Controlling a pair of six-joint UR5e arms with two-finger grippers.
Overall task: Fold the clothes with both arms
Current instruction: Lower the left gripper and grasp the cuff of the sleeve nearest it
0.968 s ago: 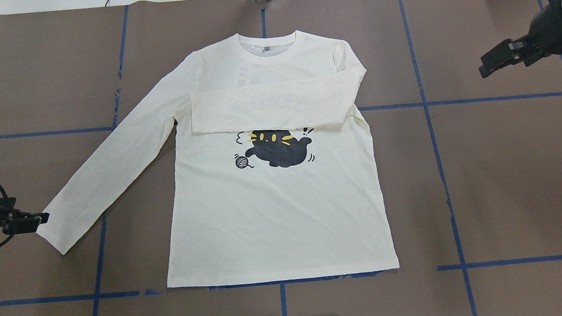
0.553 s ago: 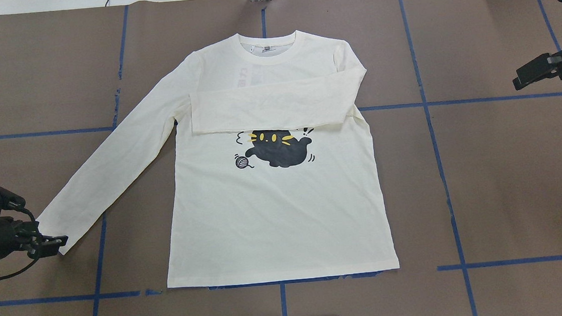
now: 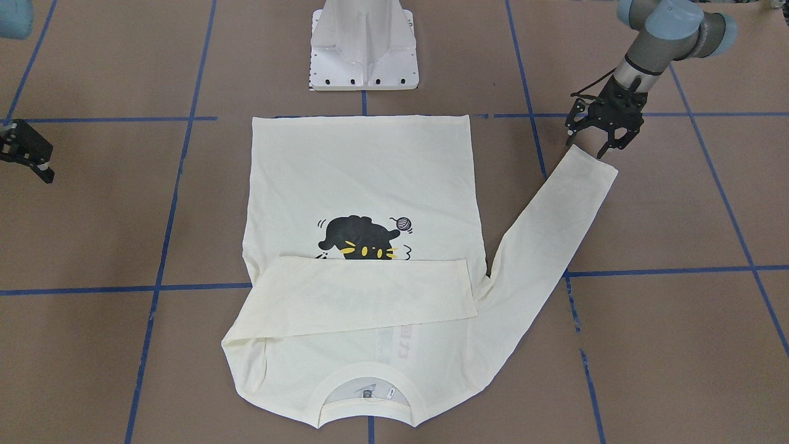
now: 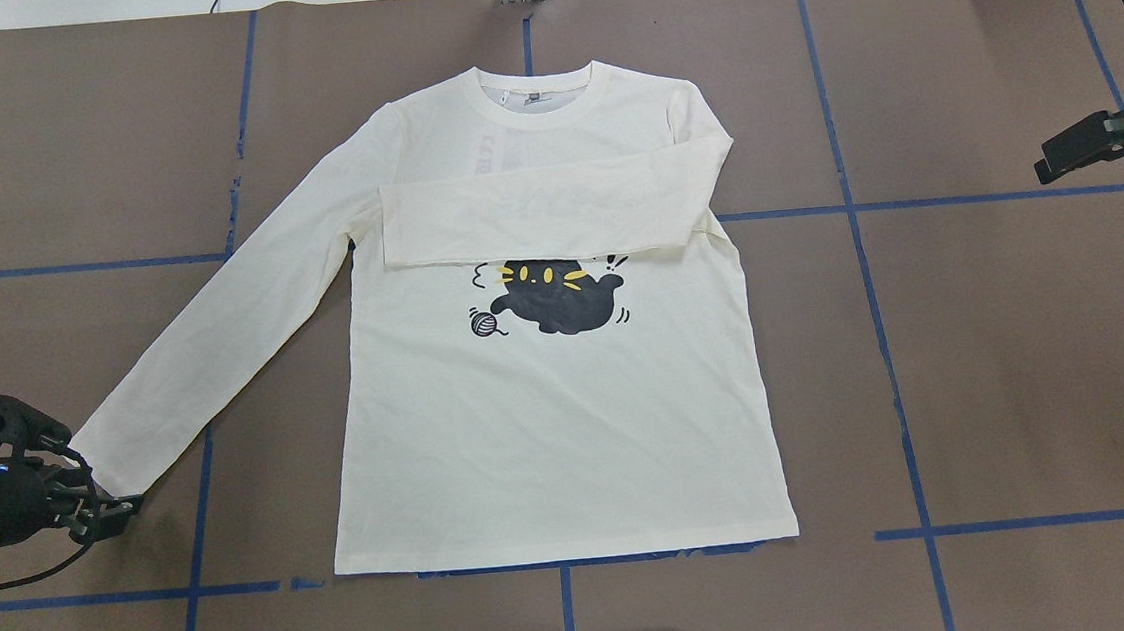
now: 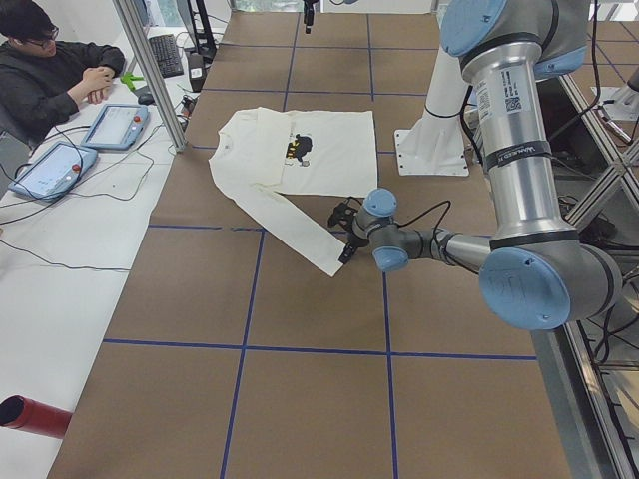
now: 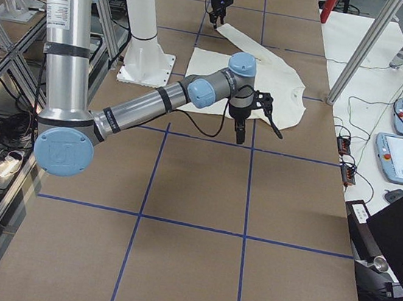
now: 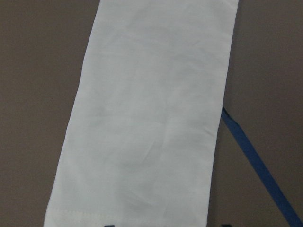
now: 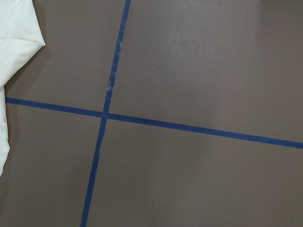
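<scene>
The cream shirt (image 4: 552, 437) lies flat on the brown table, print side up, with the black cat (image 4: 560, 296) showing. One sleeve (image 4: 534, 212) is folded across the chest. The other sleeve (image 4: 212, 323) stretches out towards my left gripper (image 4: 121, 506). That gripper is open, low at the cuff's end (image 3: 595, 163), with its fingers to either side of one corner of the cuff (image 7: 132, 203). My right gripper (image 4: 1047, 167) hangs open and empty above bare table, well off the shirt's right side. It also shows in the front view (image 3: 37, 172).
The white pedestal base (image 3: 363, 49) stands just behind the shirt's hem. Blue tape lines (image 8: 106, 113) grid the table. An operator (image 5: 55, 75) and tablets (image 5: 115, 125) are at the far side. A red cylinder (image 5: 30, 414) lies off the table.
My left gripper has moved along the cuff towards the robot's side and now sits at the cuff's end. My right gripper has drawn back to the right, away from the shirt.
</scene>
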